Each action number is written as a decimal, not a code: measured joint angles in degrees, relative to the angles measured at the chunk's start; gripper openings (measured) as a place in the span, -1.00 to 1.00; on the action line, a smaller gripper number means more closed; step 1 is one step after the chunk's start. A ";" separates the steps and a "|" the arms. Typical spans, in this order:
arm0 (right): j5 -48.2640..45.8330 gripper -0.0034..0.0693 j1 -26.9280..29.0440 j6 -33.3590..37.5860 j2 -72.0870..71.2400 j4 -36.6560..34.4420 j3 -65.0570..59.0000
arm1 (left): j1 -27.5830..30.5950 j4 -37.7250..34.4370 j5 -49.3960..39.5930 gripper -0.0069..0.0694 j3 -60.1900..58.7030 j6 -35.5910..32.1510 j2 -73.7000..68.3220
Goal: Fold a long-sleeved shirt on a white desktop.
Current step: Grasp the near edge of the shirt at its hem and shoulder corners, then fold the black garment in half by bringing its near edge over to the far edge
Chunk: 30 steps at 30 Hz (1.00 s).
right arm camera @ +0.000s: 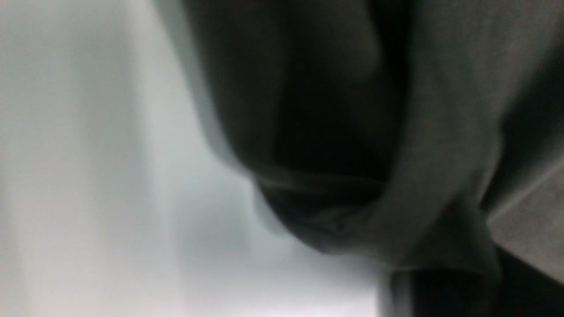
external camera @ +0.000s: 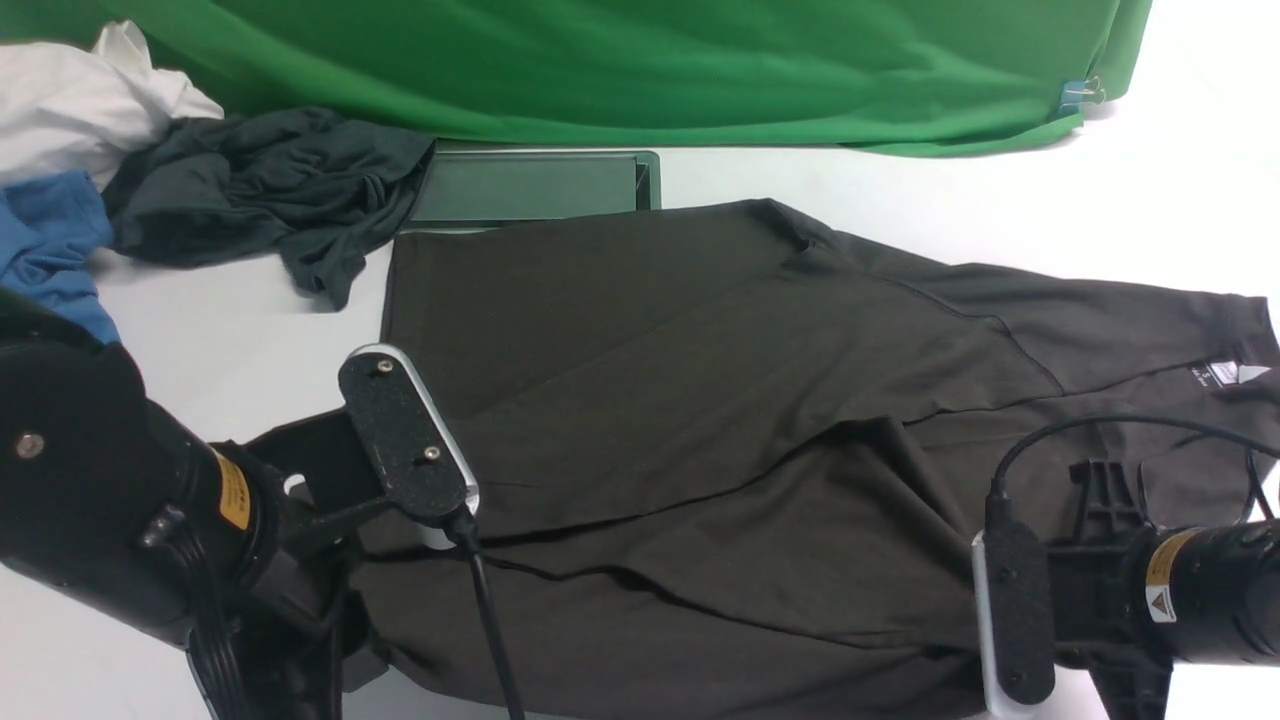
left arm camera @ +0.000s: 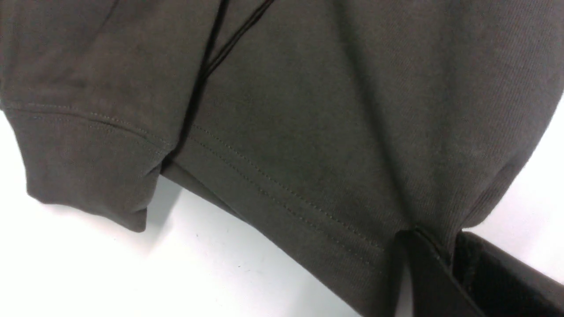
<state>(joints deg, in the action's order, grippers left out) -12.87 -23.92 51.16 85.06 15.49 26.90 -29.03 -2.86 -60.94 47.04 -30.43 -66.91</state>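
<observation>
left gripper (left arm camera: pixel 434 253) clamped on shirt (external camera: pixel 700 400) hem, right gripper (right arm camera: pixel 440 281) pinching bunched shirt edge, view blurred, shirt spread on desktop (external camera: pixel 1000 200), far edge touching hatch (external camera: pixel 520 185), collar end well away from hatch, grey garment (external camera: pixel 260 180) overlapping hatch's left corner

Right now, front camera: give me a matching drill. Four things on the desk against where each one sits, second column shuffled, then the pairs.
Things
1. long-sleeved shirt
2. dark grey garment
3. blue shirt
4. grey hatch

Places
A. at the far left edge of the view, just below the white cloth
B. at the foot of the green backdrop
C. spread across the middle of the desktop
D. crumpled at the far left, touching the hatch's left end

Pairs: 1-C, 2-D, 3-A, 4-B
</observation>
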 joint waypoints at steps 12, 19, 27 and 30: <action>-23.17 -0.77 -0.06 -8.84 -22.11 -2.71 -0.08 | -0.07 -0.97 0.58 -0.67 0.00 5.65 8.46; -25.13 -0.77 -0.06 -9.36 -25.26 -3.69 0.11 | -0.07 0.39 3.14 -0.67 0.00 8.30 6.92; -19.38 -0.77 -0.06 -13.78 -22.87 -3.63 2.74 | 3.70 4.36 10.09 -0.67 0.00 14.24 4.39; -18.76 -0.77 -0.06 -14.96 -20.12 -3.63 4.16 | 7.79 1.60 11.96 -0.67 0.00 13.57 2.48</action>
<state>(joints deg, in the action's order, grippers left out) -31.63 -23.98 36.21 64.94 11.86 31.06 -21.24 -1.27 -48.99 47.04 -16.86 -64.42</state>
